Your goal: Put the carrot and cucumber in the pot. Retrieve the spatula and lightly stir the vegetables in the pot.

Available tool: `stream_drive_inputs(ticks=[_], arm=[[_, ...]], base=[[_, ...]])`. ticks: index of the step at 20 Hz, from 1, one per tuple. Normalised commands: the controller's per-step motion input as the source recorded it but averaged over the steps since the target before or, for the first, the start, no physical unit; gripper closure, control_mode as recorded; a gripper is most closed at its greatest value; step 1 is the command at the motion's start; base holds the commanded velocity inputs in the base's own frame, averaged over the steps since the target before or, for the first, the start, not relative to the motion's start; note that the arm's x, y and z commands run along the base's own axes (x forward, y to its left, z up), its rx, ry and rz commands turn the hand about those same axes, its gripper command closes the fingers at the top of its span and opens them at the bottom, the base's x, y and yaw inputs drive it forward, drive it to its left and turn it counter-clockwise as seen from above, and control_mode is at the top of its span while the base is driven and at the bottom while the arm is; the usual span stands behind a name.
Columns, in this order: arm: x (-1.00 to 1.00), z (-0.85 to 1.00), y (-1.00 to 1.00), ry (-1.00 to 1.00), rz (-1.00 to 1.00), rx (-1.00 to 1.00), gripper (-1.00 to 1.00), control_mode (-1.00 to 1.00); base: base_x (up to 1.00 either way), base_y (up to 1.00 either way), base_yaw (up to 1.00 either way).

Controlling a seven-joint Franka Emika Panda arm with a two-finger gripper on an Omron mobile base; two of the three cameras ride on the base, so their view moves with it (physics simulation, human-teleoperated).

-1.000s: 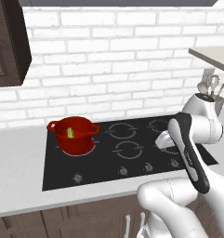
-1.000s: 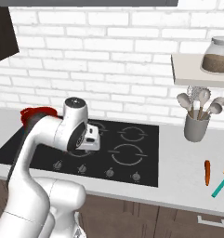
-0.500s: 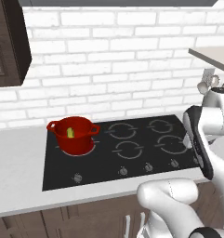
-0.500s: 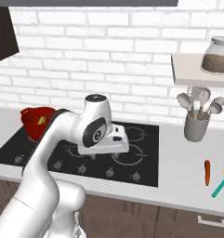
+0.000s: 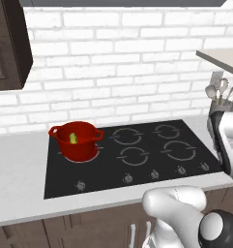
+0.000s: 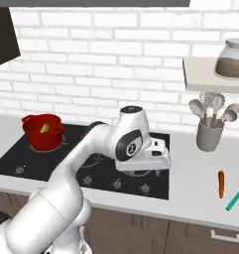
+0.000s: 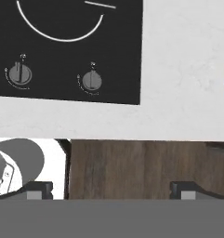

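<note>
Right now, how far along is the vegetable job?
Done: the cucumber sits in the pot. In hand: nothing; the open gripper is over the stove's right edge, toward the carrot. Left: the carrot goes into the pot, then the spatula stirs.

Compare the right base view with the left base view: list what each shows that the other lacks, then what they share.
Right base view alone: the carrot and the spatula lying on the counter right of the cooktop, a jar on a shelf, and the open gripper over the cooktop's right edge. Both: a dark cabinet upper left, the pot holding the cucumber, the cooktop, the utensil holder.
</note>
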Motion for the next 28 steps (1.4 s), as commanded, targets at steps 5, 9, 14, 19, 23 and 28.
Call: stream_drive_inputs(ticks=[5,9,14,19,23,28], arm=[[0.16,0.0,-1.0,0.13,0.0,0.15,-1.0,-1.0],[0.14,0.0,-0.94,0.03,0.0,0.12,-1.0,-1.0],[0.1,0.0,-0.53,0.0,0.0,0.04,-1.0,-1.0],[0.19,-0.01,-0.4,0.0,0.0,0.02,-1.0,-1.0],[0.29,-0.08,-0.22,0.0,0.0,0.0,-1.0,-1.0],[0.28,-0.09,-0.21,0.0,0.0,0.0,-1.0,-1.0]], base=[[0.0,0.0,0.0],[0.0,0.0,0.0],[0.0,0.0,0.0],[0.0,0.0,0.0],[0.0,0.0,0.0],[0.0,0.0,0.0]])
